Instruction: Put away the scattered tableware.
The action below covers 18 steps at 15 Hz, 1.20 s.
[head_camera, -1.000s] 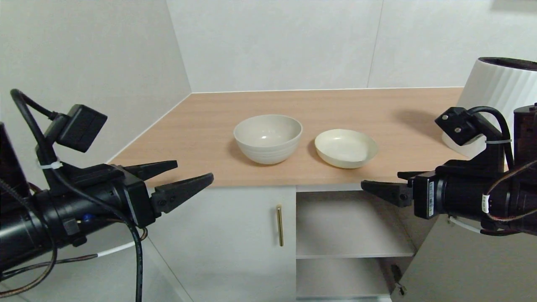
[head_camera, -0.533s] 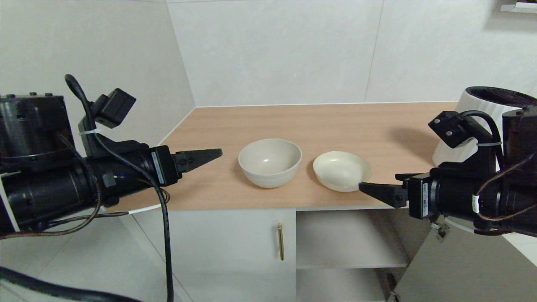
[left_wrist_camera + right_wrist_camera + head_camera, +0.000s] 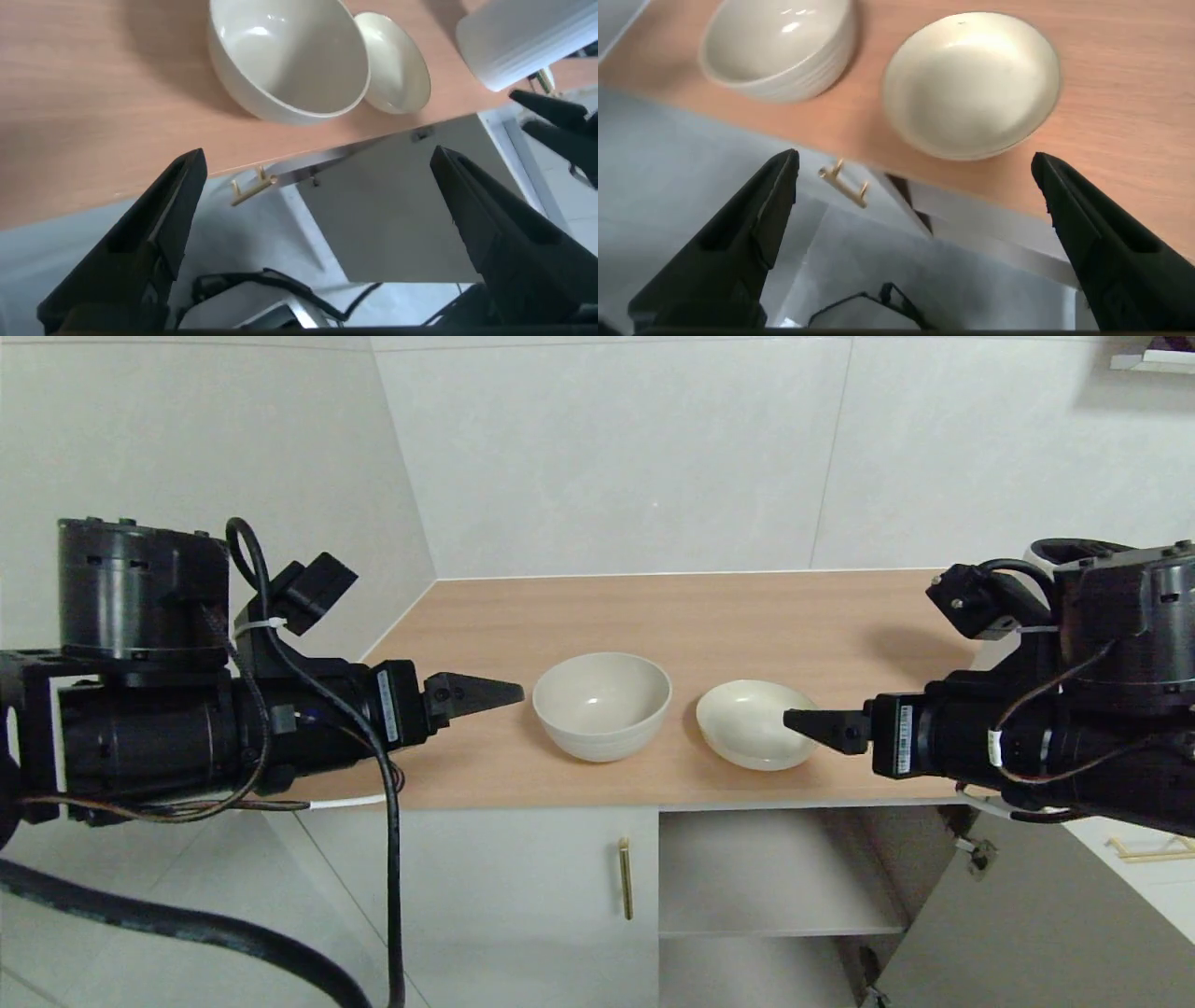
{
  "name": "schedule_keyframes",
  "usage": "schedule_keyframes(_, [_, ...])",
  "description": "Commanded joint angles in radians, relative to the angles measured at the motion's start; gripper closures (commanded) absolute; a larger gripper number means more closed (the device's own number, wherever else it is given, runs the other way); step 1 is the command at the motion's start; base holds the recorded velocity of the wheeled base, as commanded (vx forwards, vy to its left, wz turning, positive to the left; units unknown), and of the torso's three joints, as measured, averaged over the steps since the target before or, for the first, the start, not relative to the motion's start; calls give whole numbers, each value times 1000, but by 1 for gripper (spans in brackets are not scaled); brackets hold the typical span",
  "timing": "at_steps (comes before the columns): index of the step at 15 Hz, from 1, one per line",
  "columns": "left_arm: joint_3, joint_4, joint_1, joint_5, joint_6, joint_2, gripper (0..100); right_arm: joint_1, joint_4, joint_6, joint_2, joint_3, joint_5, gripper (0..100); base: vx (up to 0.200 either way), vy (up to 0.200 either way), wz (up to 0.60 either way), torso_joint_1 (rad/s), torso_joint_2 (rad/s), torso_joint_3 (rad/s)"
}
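Two cream bowls sit on the wooden counter (image 3: 709, 616): a deep bowl (image 3: 602, 705) (image 3: 290, 56) (image 3: 775, 42) and, to its right, a shallow bowl (image 3: 756, 723) (image 3: 392, 63) (image 3: 971, 84). My left gripper (image 3: 509, 692) (image 3: 313, 233) hovers at counter height just left of the deep bowl, open and holding nothing. My right gripper (image 3: 794, 719) (image 3: 915, 243) points at the shallow bowl's near right side, open and holding nothing. Neither touches a bowl.
Below the counter the cabinet's right compartment (image 3: 775, 868) stands open with a bare shelf, its door (image 3: 980, 915) swung out to the right. The left door has a gold handle (image 3: 624, 877) (image 3: 248, 185) (image 3: 845, 182). A white ribbed container (image 3: 523, 37) stands at the counter's right end.
The head camera has risen, shifting the whole picture. Both arms have closed in on the bowls. The left gripper has turned a little.
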Motion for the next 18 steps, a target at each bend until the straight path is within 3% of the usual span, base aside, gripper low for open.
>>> schedule_keyframes(1, [-25, -7, -16, 15, -38, 96, 0, -20, 84, 32, 68, -74, -56, 0, 0, 0, 0, 0, 0, 0])
schedule_keyframes(3, [-56, -7, -16, 33, -110, 145, 0, -29, 103, 72, 92, -104, -70, 0, 0, 0, 0, 0, 0, 0])
schedule_keyframes(4, [-86, -1, -16, 35, -182, 185, 0, -47, 103, 80, 118, -120, -105, 0, 0, 0, 0, 0, 0, 0])
schedule_keyframes(5, [-108, -1, -16, 38, -228, 218, 0, -69, 99, 83, 143, -134, -123, 0, 0, 0, 0, 0, 0, 0])
schedule_keyframes(8, [-151, -1, -25, 85, -297, 282, 0, -92, 98, 132, 191, -170, -126, 0, 0, 0, 0, 0, 0, 0])
schedule_keyframes(12, [-204, -4, -50, 233, -329, 363, 0, -92, 98, 134, 195, -165, -126, 0, 0, 0, 0, 0, 0, 0])
schedule_keyframes(18, [-226, -7, -50, 245, -363, 379, 0, -92, 98, 134, 192, -165, -126, 0, 0, 0, 0, 0, 0, 0])
